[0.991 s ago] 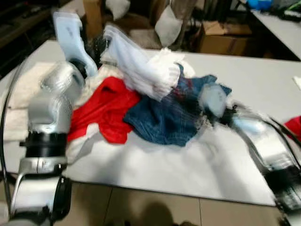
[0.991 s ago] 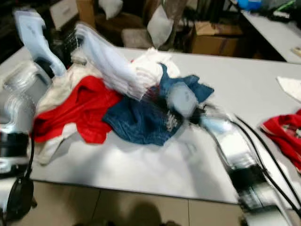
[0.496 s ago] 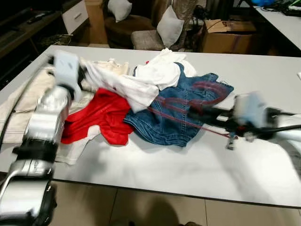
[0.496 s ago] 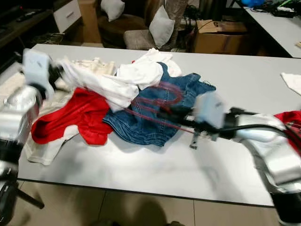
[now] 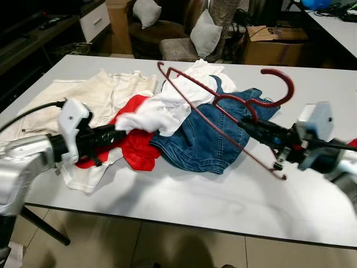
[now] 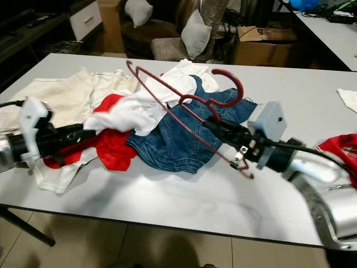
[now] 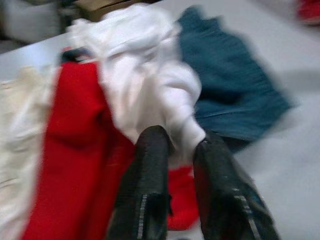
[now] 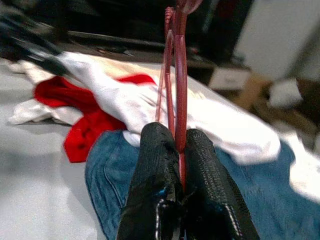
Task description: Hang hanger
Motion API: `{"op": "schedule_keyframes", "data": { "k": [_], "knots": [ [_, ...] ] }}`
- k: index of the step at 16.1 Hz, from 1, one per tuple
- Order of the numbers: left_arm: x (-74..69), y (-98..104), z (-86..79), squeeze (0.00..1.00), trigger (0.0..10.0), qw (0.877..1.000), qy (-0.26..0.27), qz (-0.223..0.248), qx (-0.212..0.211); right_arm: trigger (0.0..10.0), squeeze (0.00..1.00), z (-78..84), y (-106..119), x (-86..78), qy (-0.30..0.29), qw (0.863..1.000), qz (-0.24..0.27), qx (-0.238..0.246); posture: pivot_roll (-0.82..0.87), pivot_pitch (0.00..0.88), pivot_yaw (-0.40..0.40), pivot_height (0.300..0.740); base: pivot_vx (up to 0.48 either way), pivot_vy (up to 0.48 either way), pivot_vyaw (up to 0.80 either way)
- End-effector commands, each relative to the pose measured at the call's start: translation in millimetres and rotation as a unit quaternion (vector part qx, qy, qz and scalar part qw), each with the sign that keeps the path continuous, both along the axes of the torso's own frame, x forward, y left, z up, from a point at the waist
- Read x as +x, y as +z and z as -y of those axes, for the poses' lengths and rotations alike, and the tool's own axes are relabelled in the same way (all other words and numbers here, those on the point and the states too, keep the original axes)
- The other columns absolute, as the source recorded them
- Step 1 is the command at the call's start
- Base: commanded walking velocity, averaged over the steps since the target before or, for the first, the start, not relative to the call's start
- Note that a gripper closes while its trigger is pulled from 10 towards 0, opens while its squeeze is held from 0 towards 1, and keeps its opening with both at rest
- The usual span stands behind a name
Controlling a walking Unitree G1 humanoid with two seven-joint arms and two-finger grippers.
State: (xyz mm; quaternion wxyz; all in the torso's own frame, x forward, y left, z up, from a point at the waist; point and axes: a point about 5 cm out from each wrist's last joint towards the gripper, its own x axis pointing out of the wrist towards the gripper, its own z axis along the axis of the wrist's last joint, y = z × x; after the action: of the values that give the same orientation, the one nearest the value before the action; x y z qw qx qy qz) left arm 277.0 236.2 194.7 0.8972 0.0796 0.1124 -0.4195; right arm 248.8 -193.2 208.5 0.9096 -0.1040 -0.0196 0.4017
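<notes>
Pinching the red hanger near its neck, the right gripper holds it tilted above the blue denim garment, hook toward 1 o'clock. At 9 o'clock on the desk, the left gripper nips a fold of the white shirt between its fingers (seen close in the wrist view), over the red garment. A cream garment lies at 10 o'clock.

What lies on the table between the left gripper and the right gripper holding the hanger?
In the left eye view, a red garment and a blue denim piece lie between the left gripper and right gripper clamping the hanger.
</notes>
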Motion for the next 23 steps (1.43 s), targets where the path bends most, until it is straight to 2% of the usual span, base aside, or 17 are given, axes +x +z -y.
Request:
{"op": "schedule_keyframes", "data": {
  "k": [1, 3, 4, 5, 7, 9, 10, 11, 12, 13, 15, 17, 19, 20, 21, 22, 23],
  "knots": [
    [-7.2, 17.8, 2.8, 1.00, 10.0, 0.999, -0.031, 0.001, -0.034, 10.0, 0.00, -0.8, -6.6, 3.0, -0.030, 0.999, -0.023, 0.015, -0.03, 0.000, 0.045, 0.740, 0.000, 0.000, 0.00],
    [-11.2, 38.7, 11.3, 1.00, 10.0, 0.993, -0.059, 0.026, -0.102, 10.0, 0.00, -5.1, -10.7, 7.3, -0.058, 0.996, -0.047, 0.049, -0.03, 0.000, 0.049, 0.740, 0.000, 0.000, 0.00],
    [-10.3, 52.0, 22.3, 1.00, 10.0, 0.982, -0.074, 0.056, -0.167, 10.0, 0.00, -9.2, -13.5, 7.9, -0.065, 0.996, -0.046, 0.050, -0.03, 0.000, 0.053, 0.740, 0.000, 0.000, 0.00],
    [-8.4, 54.7, 25.6, 1.00, 10.0, 0.979, -0.071, 0.068, -0.179, 10.0, 0.00, -10.2, -14.5, 8.7, -0.075, 0.995, -0.044, 0.055, -0.02, 0.000, 0.056, 0.740, 0.000, 0.000, 0.00],
    [6.0, 60.8, 38.5, 1.00, 10.0, 0.971, -0.024, 0.099, -0.217, 10.0, 0.00, -15.7, -17.5, 20.0, -0.160, 0.983, -0.023, 0.091, -0.03, 0.000, 0.060, 0.740, 0.000, 0.000, 0.00],
    [13.6, 50.6, 48.0, 1.00, 10.0, 0.971, 0.010, 0.092, -0.221, 10.0, 0.00, -21.5, -25.5, 24.9, -0.196, 0.976, -0.040, 0.089, -0.05, 0.000, 0.063, 0.740, 0.000, 0.000, 0.00],
    [18.6, 38.4, 57.8, 1.00, 10.0, 0.970, 0.044, 0.087, -0.223, 10.0, 0.00, -23.6, -29.2, 26.1, -0.218, 0.971, -0.038, 0.090, -0.05, 0.000, 0.069, 0.740, 0.000, 0.000, 0.00],
    [19.1, 34.9, 60.9, 1.00, 10.0, 0.970, 0.050, 0.083, -0.223, 10.0, 0.00, -24.0, -29.9, 26.0, -0.221, 0.970, -0.037, 0.092, -0.05, 0.000, 0.069, 0.740, 0.000, 0.000, 0.00],
    [18.0, 24.9, 67.3, 1.00, 10.0, 0.975, 0.053, 0.075, -0.202, 10.0, 0.00, -25.8, -31.1, 25.4, -0.228, 0.969, -0.032, 0.094, -0.05, 0.000, 0.071, 0.740, 0.000, 0.000, 0.00],
    [18.1, 11.5, 68.3, 1.00, 10.0, 0.983, 0.067, 0.064, -0.156, 10.0, 0.00, -28.5, -33.0, 26.7, -0.239, 0.965, -0.033, 0.105, -0.06, 0.000, 0.060, 0.740, 0.000, 0.000, 0.00],
    [20.6, 1.4, 61.8, 1.00, 10.0, 0.988, 0.089, 0.067, -0.103, 10.0, 0.00, -33.2, -32.8, 29.0, -0.245, 0.964, -0.034, 0.101, -0.06, 0.000, 0.052, 0.740, 0.000, 0.000, 0.00],
    [24.9, -6.7, 51.7, 1.00, 10.0, 0.986, 0.136, 0.075, -0.064, 10.0, 0.00, -34.9, -34.4, 27.3, -0.242, 0.964, -0.039, 0.100, -0.05, 0.000, 0.046, 0.740, 0.000, 0.000, 0.00],
    [34.3, -12.7, 44.9, 1.00, 10.0, 0.981, 0.169, 0.097, -0.016, 10.0, 0.00, -27.7, -38.6, 30.7, -0.279, 0.953, -0.046, 0.107, -0.04, 0.000, 0.038, 0.740, 0.000, 0.000, 0.00],
    [34.3, -12.7, 44.9, 1.00, 10.0, 0.981, 0.169, 0.097, -0.016, 10.0, 0.00, -27.7, -38.6, 30.7, -0.279, 0.953, -0.046, 0.107, -0.04, 0.000, 0.038, 0.740, 0.000, 0.000, 0.00],
    [43.5, -15.5, 45.7, 0.48, 10.0, 0.981, 0.167, 0.101, -0.014, 10.0, 0.00, -23.5, -41.5, 36.9, -0.316, 0.941, -0.052, 0.108, -0.04, 0.000, 0.022, 0.740, 0.000, 0.000, 0.00],
    [53.6, -16.3, 48.2, 0.00, 10.0, 0.981, 0.163, 0.101, -0.033, 10.0, 0.00, -24.0, -42.5, 39.4, -0.323, 0.939, -0.055, 0.109, -0.04, 0.000, 0.028, 0.740, 0.000, 0.000, 0.00],
    [61.7, -16.3, 49.8, 0.00, 10.0, 0.981, 0.161, 0.105, -0.038, 10.0, 0.00, -26.3, -42.1, 38.7, -0.310, 0.944, -0.052, 0.102, -0.04, 0.000, 0.032, 0.740, 0.000, 0.000, 0.00]
  ]
}}
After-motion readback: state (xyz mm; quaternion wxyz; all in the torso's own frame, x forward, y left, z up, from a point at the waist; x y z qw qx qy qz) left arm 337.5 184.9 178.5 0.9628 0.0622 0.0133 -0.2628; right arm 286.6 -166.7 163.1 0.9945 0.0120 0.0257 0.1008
